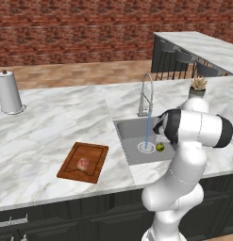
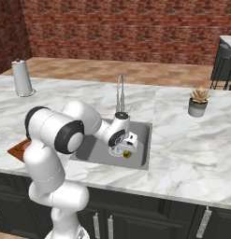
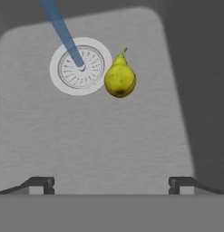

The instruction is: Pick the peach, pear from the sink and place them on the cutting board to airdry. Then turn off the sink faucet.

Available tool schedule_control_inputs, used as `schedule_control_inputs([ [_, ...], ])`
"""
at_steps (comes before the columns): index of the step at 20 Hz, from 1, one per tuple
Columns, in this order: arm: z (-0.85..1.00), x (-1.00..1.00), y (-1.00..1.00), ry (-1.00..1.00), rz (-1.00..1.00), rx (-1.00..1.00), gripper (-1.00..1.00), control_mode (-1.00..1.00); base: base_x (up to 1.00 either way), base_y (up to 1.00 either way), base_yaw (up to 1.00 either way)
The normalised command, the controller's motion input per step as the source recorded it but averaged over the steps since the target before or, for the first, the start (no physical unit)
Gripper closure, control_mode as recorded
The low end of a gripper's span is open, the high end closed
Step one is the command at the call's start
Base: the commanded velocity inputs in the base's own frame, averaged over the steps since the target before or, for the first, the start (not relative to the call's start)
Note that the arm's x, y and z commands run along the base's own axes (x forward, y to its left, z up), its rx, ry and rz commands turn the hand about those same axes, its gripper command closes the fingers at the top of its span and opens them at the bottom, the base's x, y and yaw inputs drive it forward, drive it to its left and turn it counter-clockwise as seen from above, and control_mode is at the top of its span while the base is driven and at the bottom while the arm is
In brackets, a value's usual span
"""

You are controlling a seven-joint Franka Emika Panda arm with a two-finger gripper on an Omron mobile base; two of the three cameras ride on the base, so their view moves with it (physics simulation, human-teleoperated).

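Marble counter (image 1: pixel 52 127) in a brick-walled kitchen, sink (image 1: pixel 129 129) set into it. Left to right along the counter: board (image 1: pixel 92 172) with the peach (image 1: pixel 83 164) already lying on it, then the sink, where the faucet (image 1: pixel 145 96) runs a blue stream onto the drain (image 3: pixel 79 66).

Pear (image 3: pixel 119 78) lies on the basin floor, touching the drain ring on the side away from the board. Its stem points away from me in the hand view, so its long axis runs roughly along my line of sight, across the line between my fingertips.

My pincer (image 3: pixel 111 183) hangs over the basin, jaws spread fully, holding nothing. The pear sits ahead of the pincer, close to its centre line, a shade toward the right tip.

Judgement: one fruit done, pear next. The move turns on going forward and down so the tips straddle the pear's narrow width. The round fruit could roll on the wet steel.
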Motion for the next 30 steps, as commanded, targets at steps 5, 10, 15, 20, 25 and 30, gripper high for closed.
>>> schedule_control_inputs([
  [5, -0.14, 0.20, 0.00, 0.01, 0.00, 0.00, -1.00, -1.00, 0.00, 0.00, 0.00],
  [10, -0.17, 0.20, -0.06, 0.01, 0.00, 0.00, -1.00, -1.00, 0.00, 0.00, 0.00],
  [15, -0.23, 0.25, -0.07, 0.03, 0.00, 0.00, -1.00, -1.00, 0.00, 0.00, 0.00],
  [20, -0.24, 0.26, -0.07, 0.03, 0.00, 0.00, -1.00, -1.00, 0.00, 0.00, 0.00],
  [25, -0.20, 0.25, -0.05, 0.01, 0.00, 0.00, -1.00, -1.00, 0.00, 0.00, 0.00],
  [30, -0.15, 0.23, -0.03, 0.00, 0.00, 0.00, -1.00, -1.00, 0.00, 0.00, 0.00],
])
